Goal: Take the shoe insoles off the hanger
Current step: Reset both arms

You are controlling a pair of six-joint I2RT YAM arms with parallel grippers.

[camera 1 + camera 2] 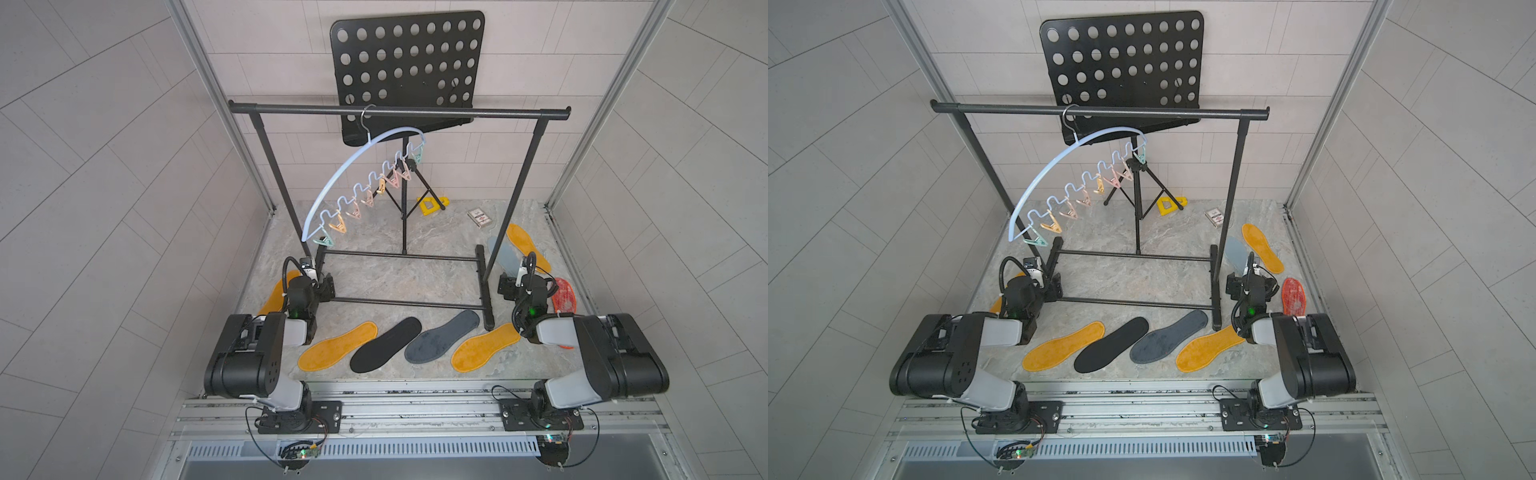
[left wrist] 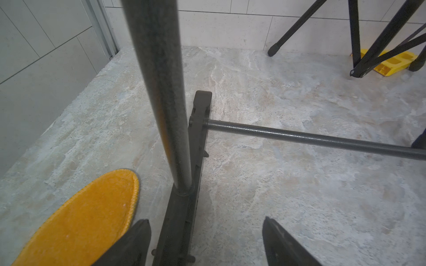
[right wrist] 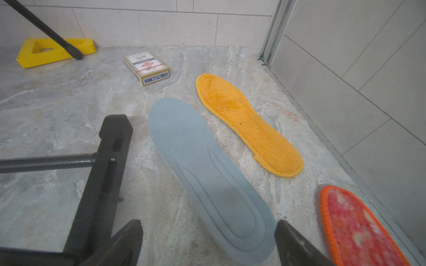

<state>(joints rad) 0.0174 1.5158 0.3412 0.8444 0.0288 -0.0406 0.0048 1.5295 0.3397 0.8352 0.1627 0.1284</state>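
The desk [image 1: 395,274] is a grey-veined, stone-look slab. Along its lower edge in both top views lie four insoles in a row: yellow insole [image 1: 337,346], black insole [image 1: 385,344], dark grey insole [image 1: 441,336], second yellow insole [image 1: 484,347]. At left, a third yellow insole [image 1: 272,297] is partly hidden. At right lie a pale blue insole [image 1: 500,253], a fourth yellow insole [image 1: 528,247] and a red insole [image 1: 565,295]. The rack [image 1: 484,286], stand [image 1: 404,224], yellow block [image 1: 428,206] and card box [image 1: 480,218] stand toward the upper edge.

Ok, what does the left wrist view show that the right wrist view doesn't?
Left wrist only: the rack's upright pole and one mustard insole beside its foot. Right wrist only: the pale blue insole, red mesh insole, another mustard insole and a card box. Shared: yellow block, rack base bar; left tool and right tool both open.
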